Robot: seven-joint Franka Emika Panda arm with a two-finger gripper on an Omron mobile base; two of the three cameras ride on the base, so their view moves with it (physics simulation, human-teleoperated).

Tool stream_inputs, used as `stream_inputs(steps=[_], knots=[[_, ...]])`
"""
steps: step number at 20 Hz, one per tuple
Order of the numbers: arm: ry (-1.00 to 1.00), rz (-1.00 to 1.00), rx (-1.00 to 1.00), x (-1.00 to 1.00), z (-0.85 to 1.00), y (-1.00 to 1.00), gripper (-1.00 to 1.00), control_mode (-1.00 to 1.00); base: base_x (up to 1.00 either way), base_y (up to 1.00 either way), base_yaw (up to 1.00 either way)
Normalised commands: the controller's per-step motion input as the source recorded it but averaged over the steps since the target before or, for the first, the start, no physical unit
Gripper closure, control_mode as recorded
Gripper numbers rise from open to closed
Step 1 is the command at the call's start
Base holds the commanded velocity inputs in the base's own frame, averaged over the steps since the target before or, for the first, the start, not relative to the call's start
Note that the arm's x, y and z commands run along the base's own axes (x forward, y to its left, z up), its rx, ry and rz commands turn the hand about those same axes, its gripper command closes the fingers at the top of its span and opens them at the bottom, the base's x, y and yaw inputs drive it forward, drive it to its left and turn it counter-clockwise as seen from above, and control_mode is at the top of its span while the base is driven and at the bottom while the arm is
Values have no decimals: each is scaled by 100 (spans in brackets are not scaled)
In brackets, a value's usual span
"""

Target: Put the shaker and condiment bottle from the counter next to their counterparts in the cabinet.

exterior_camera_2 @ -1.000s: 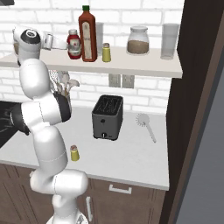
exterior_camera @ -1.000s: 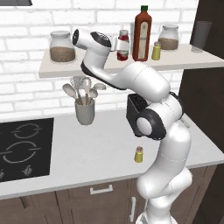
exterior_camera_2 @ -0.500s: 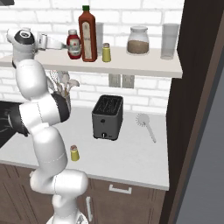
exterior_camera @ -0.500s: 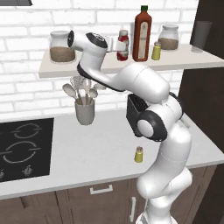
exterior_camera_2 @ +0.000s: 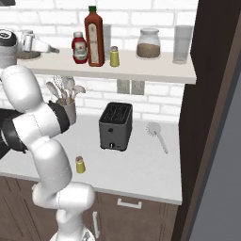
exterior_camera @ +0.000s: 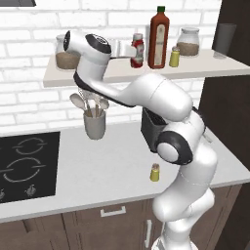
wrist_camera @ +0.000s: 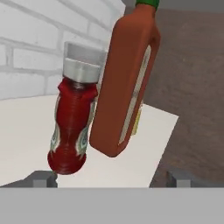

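Hanging at shelf height with my gripper [exterior_camera: 128,50] spread wide and empty, nothing between the fingertips, I'm just at 9 o'clock of the condiment bottle [exterior_camera: 137,50] in the left base view. The hand view has that squat red bottle standing upright and free on the cabinet [exterior_camera: 88,75] board, touching or almost touching the tall sauce bottle [wrist_camera: 127,83] at its 3 o'clock; I can't tell which. So I'd call the bottle half done: it sits right beside its counterpart. Further out, the shelf's own little shaker [exterior_camera: 174,57] stands at 3 o'clock of the tall bottle. Left to do: the other shaker [exterior_camera: 155,172] is down on the counter [exterior_camera: 68,161], near the front edge, at about 7 o'clock from the toaster [exterior_camera_2: 115,125] in the right base view, well apart from me. Roughly halfway by my guess; that one needs fetching and setting beside its twin.
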Motion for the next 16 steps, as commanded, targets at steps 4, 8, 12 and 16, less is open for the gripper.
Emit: stream_inputs(steps=[4, 8, 12, 16], knots=[[0, -4, -2, -100, -5, -3, -100, -100, 0, 0, 0], [0, -5, -1, -100, -27, -7, -100, -100, 0, 0, 0], [0, -2, -5, -100, -44, -2, -100, -100, 0, 0, 0], [0, -1, -9, -100, -58, 0, -100, -100, 0, 0, 0]])
